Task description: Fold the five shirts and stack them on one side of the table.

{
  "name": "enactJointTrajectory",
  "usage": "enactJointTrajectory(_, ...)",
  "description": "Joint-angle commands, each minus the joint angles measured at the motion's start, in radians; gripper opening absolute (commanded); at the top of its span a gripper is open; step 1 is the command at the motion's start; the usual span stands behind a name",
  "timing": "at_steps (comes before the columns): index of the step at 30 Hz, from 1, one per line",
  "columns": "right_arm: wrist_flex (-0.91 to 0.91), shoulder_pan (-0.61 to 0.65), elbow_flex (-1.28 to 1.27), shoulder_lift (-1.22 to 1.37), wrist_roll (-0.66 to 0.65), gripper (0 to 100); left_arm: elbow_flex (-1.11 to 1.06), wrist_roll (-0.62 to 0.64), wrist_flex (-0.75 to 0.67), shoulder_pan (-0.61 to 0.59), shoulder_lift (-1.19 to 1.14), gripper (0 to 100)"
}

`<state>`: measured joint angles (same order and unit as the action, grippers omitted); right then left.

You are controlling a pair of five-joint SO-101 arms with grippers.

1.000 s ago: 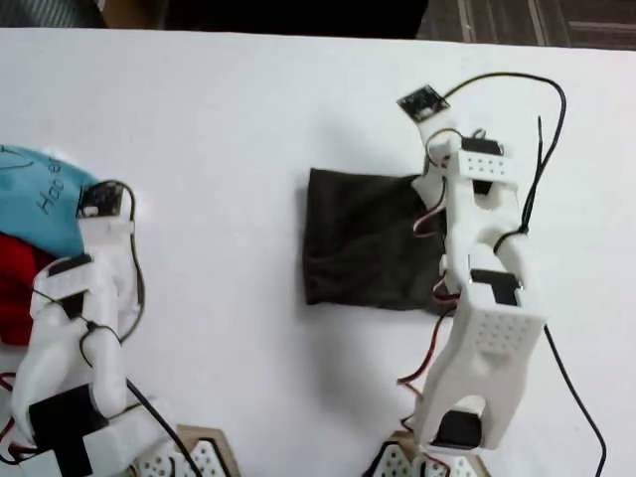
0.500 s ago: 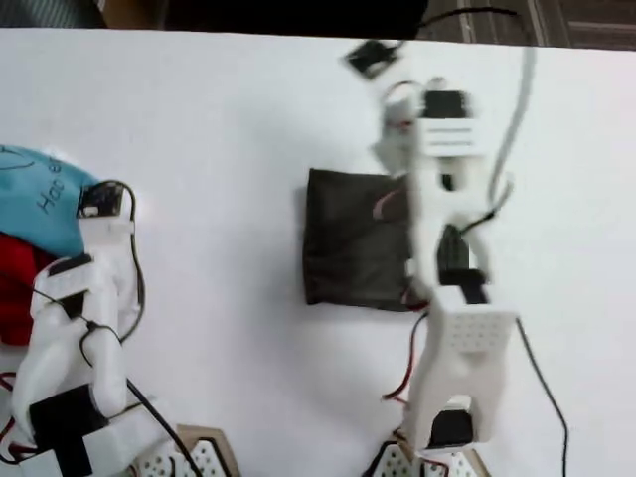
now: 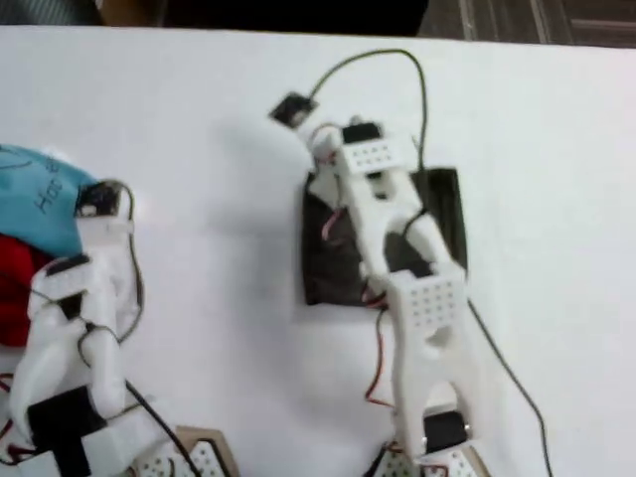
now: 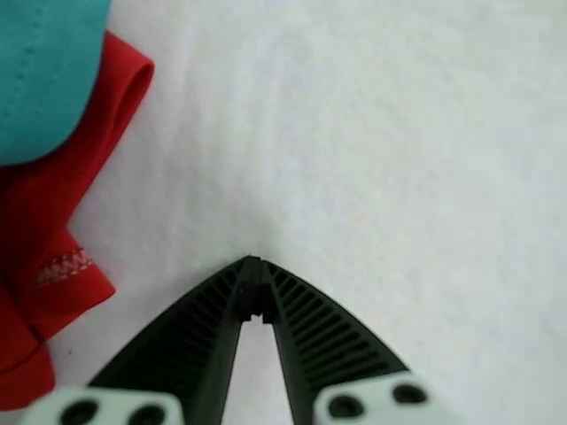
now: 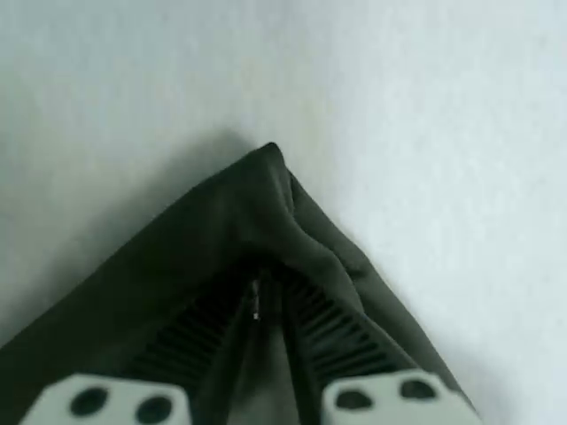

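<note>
Both tips of my left gripper pressed together over table; red shirt near, teal shirt overlapping it.
Right wrist: my right gripper pinching corner of dark shirt.
High view: left arm lower left, beside teal and red shirts at left edge; right arm over dark shirt at centre of frame, gripper at its upper-left corner.

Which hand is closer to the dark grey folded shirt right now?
Right. The right hand is shut on a corner of the dark grey folded shirt; the left hand sits apart, beside the red fabric shirt.
</note>
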<state>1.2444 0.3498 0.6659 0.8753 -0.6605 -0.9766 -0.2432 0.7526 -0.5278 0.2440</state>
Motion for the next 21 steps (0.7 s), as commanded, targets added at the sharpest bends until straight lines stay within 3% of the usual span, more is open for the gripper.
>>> enactJointTrajectory(1,-0.013,0.062,0.12,0.035,0.005,2.0,-0.002,0.008,-0.011,-0.011,0.037,3)
enactJointTrajectory(7,0.002,0.082,0.281,0.111,0.005,2.0,-0.002,0.008,-0.011,-0.011,0.037,3)
enactJointTrajectory(12,0.151,0.05,0.4,0.116,0.005,2.0,-0.002,0.008,-0.011,-0.011,0.037,3)
enactJointTrajectory(21,0.447,-0.156,0.741,0.125,-0.003,2.0,-0.002,0.008,-0.011,-0.011,0.037,3)
